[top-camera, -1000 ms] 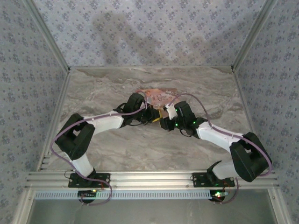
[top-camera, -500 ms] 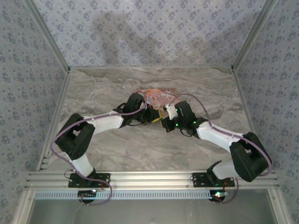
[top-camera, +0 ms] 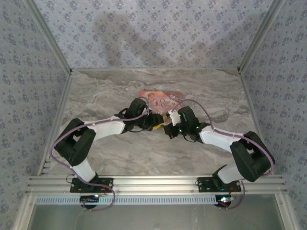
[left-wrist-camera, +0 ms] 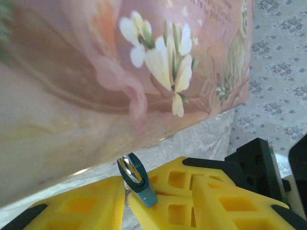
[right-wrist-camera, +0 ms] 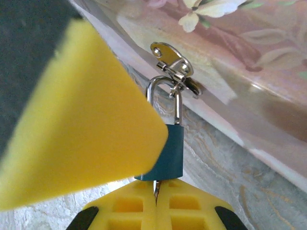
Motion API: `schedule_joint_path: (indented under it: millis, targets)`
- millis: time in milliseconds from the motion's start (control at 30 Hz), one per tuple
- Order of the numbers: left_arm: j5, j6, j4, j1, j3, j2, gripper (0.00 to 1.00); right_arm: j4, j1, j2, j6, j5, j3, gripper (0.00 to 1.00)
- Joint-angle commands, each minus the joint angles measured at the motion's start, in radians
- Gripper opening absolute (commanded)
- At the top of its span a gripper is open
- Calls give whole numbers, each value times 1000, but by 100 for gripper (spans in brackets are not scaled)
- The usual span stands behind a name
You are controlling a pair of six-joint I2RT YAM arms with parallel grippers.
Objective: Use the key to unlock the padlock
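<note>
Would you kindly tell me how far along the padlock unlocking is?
Done: the right gripper is shut on the thin metal key, its blade seemingly in the bottom of the tiny blue-bodied padlock. In hand: a yellow finger of the left gripper lies beside the lock body. Remaining: the steel shackle looks closed through the silver hasp of the pink flower-printed box, so the lock is not yet open.

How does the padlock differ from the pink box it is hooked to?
Size: the padlock is tiny; the box is far larger.
Look: the padlock has a plain blue body and a bare metal shackle; the box is pink with printed flowers.
Pose: the padlock sticks out from the box's side by its shackle; the box lies on the table.
Shared: they meet at the box's metal clasp, which the padlock's shackle passes through.
</note>
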State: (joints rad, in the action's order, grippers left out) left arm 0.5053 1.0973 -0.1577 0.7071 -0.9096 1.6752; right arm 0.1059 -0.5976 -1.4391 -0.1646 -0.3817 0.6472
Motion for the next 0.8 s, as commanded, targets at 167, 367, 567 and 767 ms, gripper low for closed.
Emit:
schedule_joint_path:
  millis: [167, 367, 567, 767]
  targets:
    - [-48, 3, 12, 6, 36, -55, 41, 49, -34, -19, 2, 13, -15, 0]
    - [-75, 5, 33, 33, 43, -40, 43, 77, -51, -46, -7, 36, -24, 0]
    - [-79, 22, 26, 50, 33, 13, 42, 95, -59, -49, -12, 56, -32, 0]
    - [-94, 44, 26, 54, 36, 30, 40, 90, -63, -51, -5, 65, -26, 0]
